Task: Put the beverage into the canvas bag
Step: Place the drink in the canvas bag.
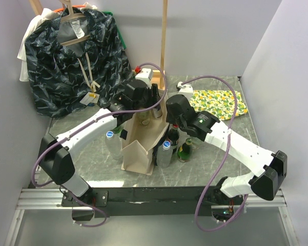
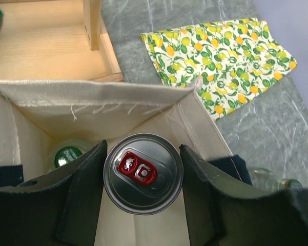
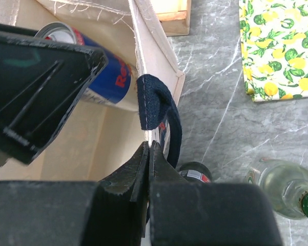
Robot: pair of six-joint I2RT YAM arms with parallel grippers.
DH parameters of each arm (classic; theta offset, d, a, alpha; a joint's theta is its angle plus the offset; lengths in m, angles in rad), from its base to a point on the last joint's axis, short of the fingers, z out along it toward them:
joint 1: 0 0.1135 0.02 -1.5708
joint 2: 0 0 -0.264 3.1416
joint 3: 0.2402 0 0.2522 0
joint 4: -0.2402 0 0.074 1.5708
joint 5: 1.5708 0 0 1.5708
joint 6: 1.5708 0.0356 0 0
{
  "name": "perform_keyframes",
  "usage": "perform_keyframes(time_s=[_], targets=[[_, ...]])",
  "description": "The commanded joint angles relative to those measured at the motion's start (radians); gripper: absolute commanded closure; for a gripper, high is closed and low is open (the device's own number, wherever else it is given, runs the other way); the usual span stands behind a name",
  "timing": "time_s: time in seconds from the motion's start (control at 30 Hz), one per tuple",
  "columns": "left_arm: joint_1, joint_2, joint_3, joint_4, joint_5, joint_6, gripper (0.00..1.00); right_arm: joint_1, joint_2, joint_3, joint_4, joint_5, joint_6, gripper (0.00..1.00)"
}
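Currently the beverage can (image 2: 143,173) is gripped between the fingers of the left hand (image 2: 142,159), at bottom centre of the left wrist view. It sits in the open mouth of the canvas bag (image 2: 92,110) and is not yet released. The right hand (image 3: 148,154) is closed tight on the bag's side wall, just below the black strap handle (image 3: 154,102), so the mouth is held open.

In the right wrist view the can is seen tilted. If it is dropped at that tilt, the green-capped bottle (image 2: 66,156) inside, at lower left of the left wrist view, could be struck. The can could also end up on its side.

If the pinched wall is lost, the mouth may fold in. On withdrawal the rim could be snagged by the left fingers, and the bag dragged into the bottles (image 3: 282,192) standing on the surface (image 3: 215,102) just beside it.
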State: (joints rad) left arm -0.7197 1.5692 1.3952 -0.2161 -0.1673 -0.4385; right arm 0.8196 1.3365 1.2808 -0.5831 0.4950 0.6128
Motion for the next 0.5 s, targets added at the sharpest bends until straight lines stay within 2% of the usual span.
perform_keyframes(time_s=[0.0,0.47], targets=[[-0.004,0.005,0.021,0.147,-0.029,0.006,0.99,-0.016,-0.056,-0.023,0.031,0.017,0.005,1.0],[-0.007,0.045,0.014,0.149,-0.06,0.066,0.99,-0.02,-0.054,-0.003,0.002,0.004,0.018,1.0]])
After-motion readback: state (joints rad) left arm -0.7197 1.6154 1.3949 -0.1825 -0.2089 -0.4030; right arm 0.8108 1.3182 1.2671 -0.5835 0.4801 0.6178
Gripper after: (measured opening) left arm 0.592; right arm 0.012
